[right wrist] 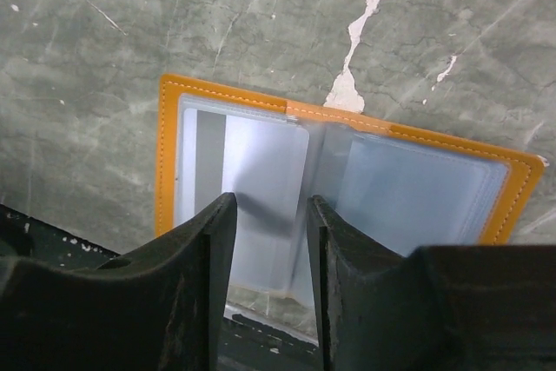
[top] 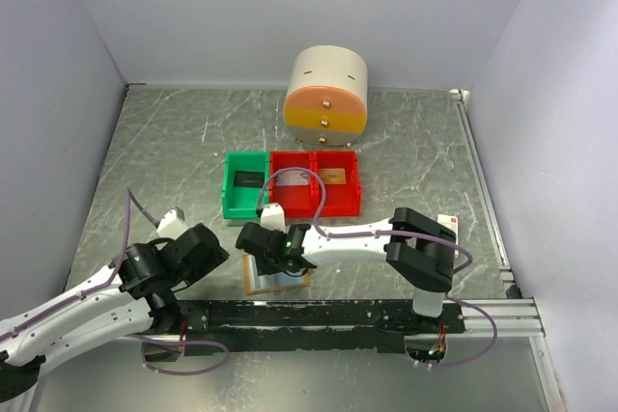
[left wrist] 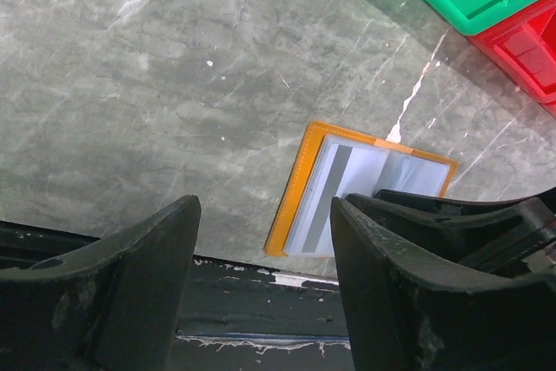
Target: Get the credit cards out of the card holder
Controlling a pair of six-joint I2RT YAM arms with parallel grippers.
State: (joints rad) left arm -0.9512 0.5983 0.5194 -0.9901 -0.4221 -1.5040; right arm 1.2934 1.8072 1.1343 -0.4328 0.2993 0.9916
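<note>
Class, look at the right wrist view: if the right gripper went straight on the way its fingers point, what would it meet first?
The open card holder, probably at the grey striped card beside its fold. How close the right gripper is cannot be told.

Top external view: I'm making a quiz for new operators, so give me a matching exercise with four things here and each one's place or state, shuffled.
Things:
1. card holder
2. green bin
3. round drawer unit
4. right pincer

Places or states:
A. at the far end of the table
B. above the holder, jaws apart
C. lying open at the table's near edge
D. directly left of the red bins

Pairs: 1-C; 2-D; 3-A; 4-B
</note>
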